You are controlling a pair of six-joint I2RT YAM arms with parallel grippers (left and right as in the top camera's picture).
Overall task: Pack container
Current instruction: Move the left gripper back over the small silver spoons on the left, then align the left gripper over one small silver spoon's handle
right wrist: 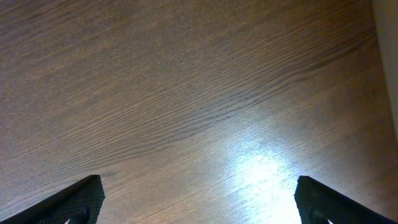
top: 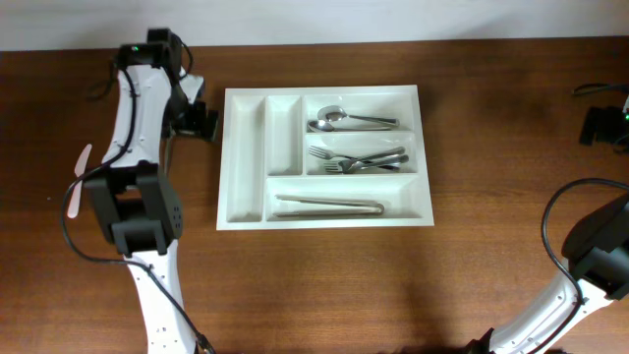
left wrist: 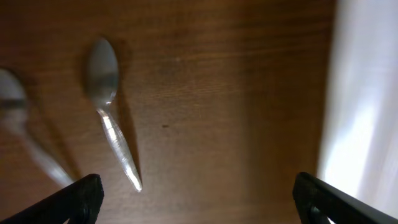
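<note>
Centring over the handle of the spoon (left wrist: 114, 134), toward the left side of the table (left wrist: 224, 87), is advised; the left gripper (left wrist: 199, 208) is spread wide, empty.

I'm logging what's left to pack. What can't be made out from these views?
- Left wrist: second utensil at left edge, blurred and cut off.
- Left wrist: tray, washed out by glare.
- Overhead: loose spoon unseen, likely under the left arm.
- Overhead: forks overlap, count too small to tell.

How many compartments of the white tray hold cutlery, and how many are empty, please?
Compartments of the tray holding cutlery: 3
Empty compartments: 2
Total: 5
</note>
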